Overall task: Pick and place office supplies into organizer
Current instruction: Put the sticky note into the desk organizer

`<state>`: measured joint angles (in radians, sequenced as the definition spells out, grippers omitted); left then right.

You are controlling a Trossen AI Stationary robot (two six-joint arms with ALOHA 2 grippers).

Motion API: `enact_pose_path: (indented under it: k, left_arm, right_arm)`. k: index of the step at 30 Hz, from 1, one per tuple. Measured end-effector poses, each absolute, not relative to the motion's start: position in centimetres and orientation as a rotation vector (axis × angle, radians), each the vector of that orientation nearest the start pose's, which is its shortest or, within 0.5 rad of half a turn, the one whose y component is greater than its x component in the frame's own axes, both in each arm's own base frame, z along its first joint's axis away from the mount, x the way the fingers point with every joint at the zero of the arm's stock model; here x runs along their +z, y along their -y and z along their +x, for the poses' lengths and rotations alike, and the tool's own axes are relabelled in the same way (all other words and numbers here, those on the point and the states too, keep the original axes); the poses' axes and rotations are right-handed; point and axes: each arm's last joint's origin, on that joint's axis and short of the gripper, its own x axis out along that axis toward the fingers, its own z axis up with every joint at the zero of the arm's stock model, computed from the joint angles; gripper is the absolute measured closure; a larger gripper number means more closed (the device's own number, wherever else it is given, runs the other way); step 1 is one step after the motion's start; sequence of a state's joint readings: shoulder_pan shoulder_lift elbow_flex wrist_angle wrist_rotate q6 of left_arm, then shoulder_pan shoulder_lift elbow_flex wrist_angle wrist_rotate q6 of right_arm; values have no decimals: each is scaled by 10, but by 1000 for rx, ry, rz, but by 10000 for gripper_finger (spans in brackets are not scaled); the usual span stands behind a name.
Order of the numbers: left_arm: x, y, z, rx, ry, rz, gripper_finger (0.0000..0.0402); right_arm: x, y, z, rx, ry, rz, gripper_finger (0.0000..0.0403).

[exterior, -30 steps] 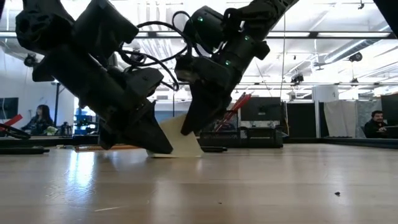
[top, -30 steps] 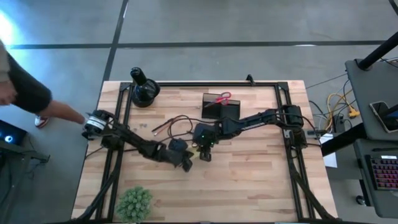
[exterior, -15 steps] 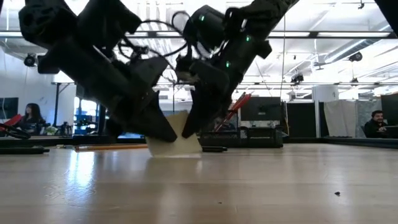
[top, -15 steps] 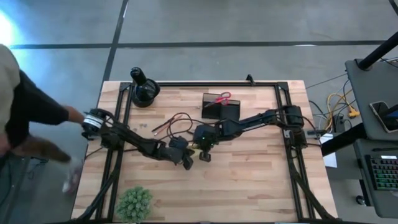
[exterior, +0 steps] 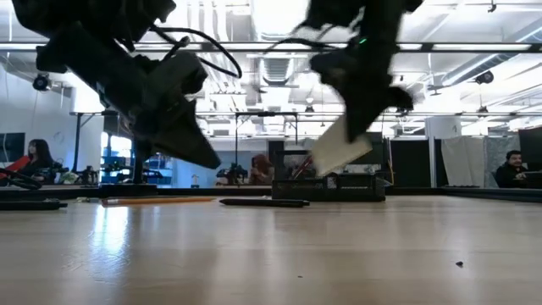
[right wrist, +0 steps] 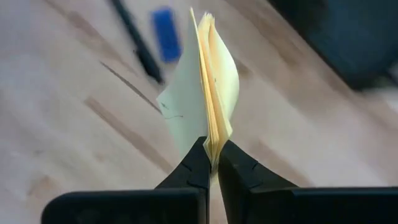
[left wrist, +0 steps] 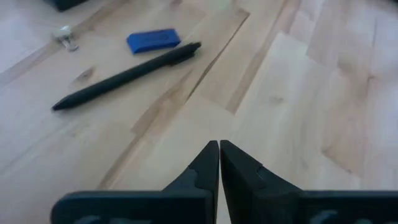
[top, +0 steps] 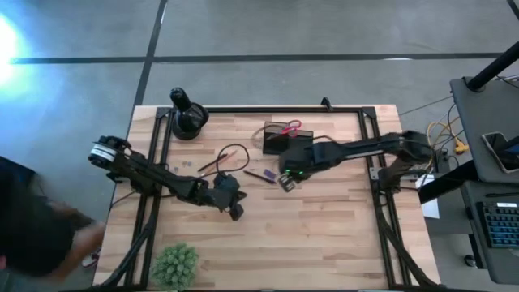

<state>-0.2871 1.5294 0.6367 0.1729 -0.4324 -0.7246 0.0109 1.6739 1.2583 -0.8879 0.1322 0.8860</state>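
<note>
Your right gripper (right wrist: 212,163) has its fingers pinched on one edge of the yellow sticky-note pad (right wrist: 208,93), and the pad hangs in the air just in front of the organizer (top: 285,139), clear of the table (top: 324,235). The pad is a pale yellow stack whose sheets fan and curl apart away from the pinch. The low view shows it as a tilted pale slab under the gripper with open space beneath it, which the high view cannot show; there it is only a small pale patch by the gripper.

Your left gripper (left wrist: 219,152) has its fingers pressed together on nothing, further out from the organizer than the pad, above bare wood.

The left wrist view shows the black pen (left wrist: 127,76) plainly, lying flat beside a small blue block (left wrist: 153,40). In the high view the red-handled scissors (top: 289,126) already sit in the organizer.

You cannot read any writing or label on the pad or the box.
</note>
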Motion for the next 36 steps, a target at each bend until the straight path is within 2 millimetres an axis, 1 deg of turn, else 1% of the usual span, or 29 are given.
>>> enact_pose_path:
  k: [2, 4, 7, 9, 11, 14, 16, 19, 21, 24, 27, 31, 34, 36]
  left_arm:
    - [151, 67, 270, 372, -598, -438, 402]
    - [151, 68, 271, 369, -595, -440, 402]
    - [152, 68, 271, 367, -589, -443, 402]
    - [152, 68, 271, 368, -592, -442, 402]
    - [152, 68, 271, 366, -590, -442, 402]
    - [152, 67, 271, 366, -591, -436, 402]
    - [152, 66, 271, 368, -593, -436, 402]
    - [152, 66, 271, 369, -593, -437, 402]
    - [152, 66, 271, 364, -595, -440, 402]
    - [152, 66, 271, 363, -595, -442, 402]
    - [152, 66, 271, 362, -595, -443, 402]
    - [152, 66, 271, 363, -594, -447, 402]
    - [152, 66, 271, 361, -595, -452, 402]
    - [152, 66, 271, 360, -596, -452, 402]
  right_arm:
    - [240, 1, 302, -723, -1134, 735, 394]
    - [246, 2, 282, -791, -1110, 812, 394]
    - [252, 15, 253, -864, -1018, 939, 392]
    - [253, 29, 235, -905, -960, 1014, 390]
    - [249, 43, 222, -923, -934, 1069, 390]
    - [243, 69, 208, -926, -937, 1096, 390]
    - [244, 87, 203, -939, -900, 1096, 390]
    - [250, 111, 206, -879, -808, 1119, 390]
    - [254, 124, 211, -805, -809, 1120, 390]
    - [246, 138, 219, -748, -922, 1117, 390]
    - [235, 152, 237, -645, -1015, 1094, 390]
    - [222, 169, 259, -561, -1148, 1005, 390]
    - [213, 182, 265, -543, -1236, 988, 390]
    - [206, 190, 267, -543, -1258, 997, 390]
